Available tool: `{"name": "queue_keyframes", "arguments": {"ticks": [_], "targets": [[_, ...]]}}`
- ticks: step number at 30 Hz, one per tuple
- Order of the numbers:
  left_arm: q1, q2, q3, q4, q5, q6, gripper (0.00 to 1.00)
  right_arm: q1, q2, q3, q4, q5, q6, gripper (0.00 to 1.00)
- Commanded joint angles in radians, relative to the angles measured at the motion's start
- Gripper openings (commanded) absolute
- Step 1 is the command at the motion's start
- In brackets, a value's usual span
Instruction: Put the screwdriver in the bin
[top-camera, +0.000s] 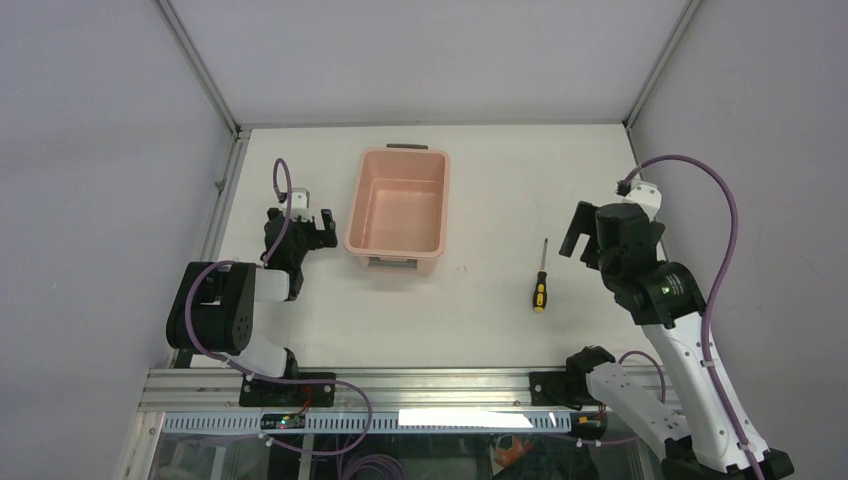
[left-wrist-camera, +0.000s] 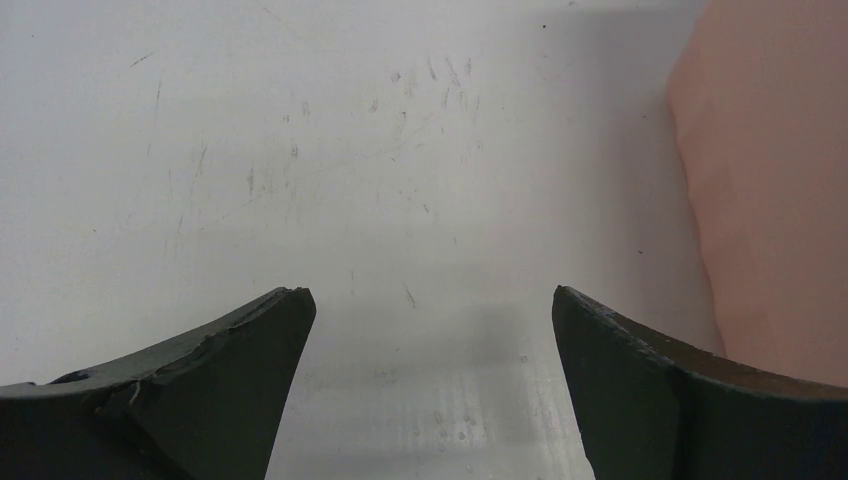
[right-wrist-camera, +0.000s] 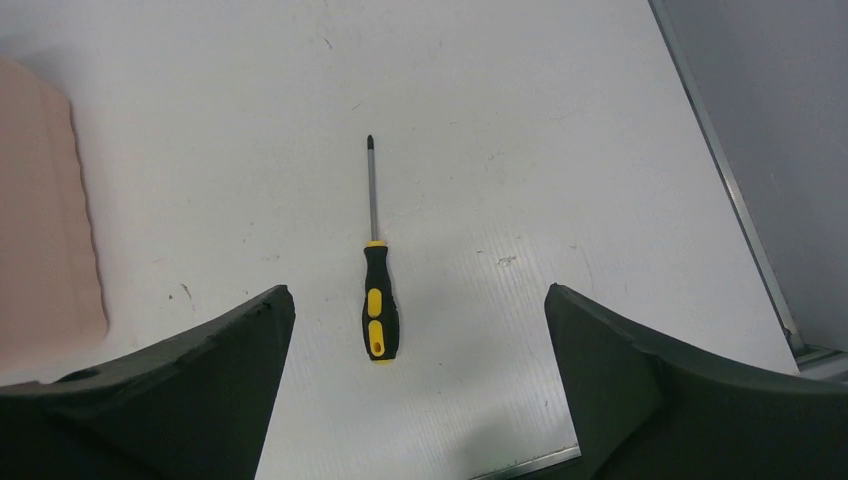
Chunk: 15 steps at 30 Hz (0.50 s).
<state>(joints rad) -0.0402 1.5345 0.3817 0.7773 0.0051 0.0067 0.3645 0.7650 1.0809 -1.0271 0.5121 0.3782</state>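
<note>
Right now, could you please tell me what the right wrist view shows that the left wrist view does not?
Only the right wrist view shows the screwdriver, lying flat on the white table ahead of the open right gripper, plus the table's metal edge rail. Only the left wrist view shows the open left gripper over scuffed tabletop. Both show a wall of the pink bin at one side.

Screwdriver (top-camera: 541, 277) on table (top-camera: 480, 200), right of bin (top-camera: 397, 205), well apart.
</note>
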Motion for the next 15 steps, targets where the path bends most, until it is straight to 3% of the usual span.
{"name": "queue_keyframes", "arguments": {"ticks": [1, 8, 15], "targets": [[-0.008, -0.027, 0.002, 0.027, 0.004, -0.016, 0.99, 0.002, 0.043, 0.062, 0.005, -0.031, 0.017, 0.99], [-0.008, -0.027, 0.002, 0.027, 0.005, -0.016, 0.99, -0.001, 0.260, 0.081, 0.012, -0.110, 0.067, 0.99], [-0.008, -0.027, 0.002, 0.027, 0.004, -0.016, 0.99, -0.076, 0.451, -0.107, 0.145, -0.269, 0.119, 0.99]]}}
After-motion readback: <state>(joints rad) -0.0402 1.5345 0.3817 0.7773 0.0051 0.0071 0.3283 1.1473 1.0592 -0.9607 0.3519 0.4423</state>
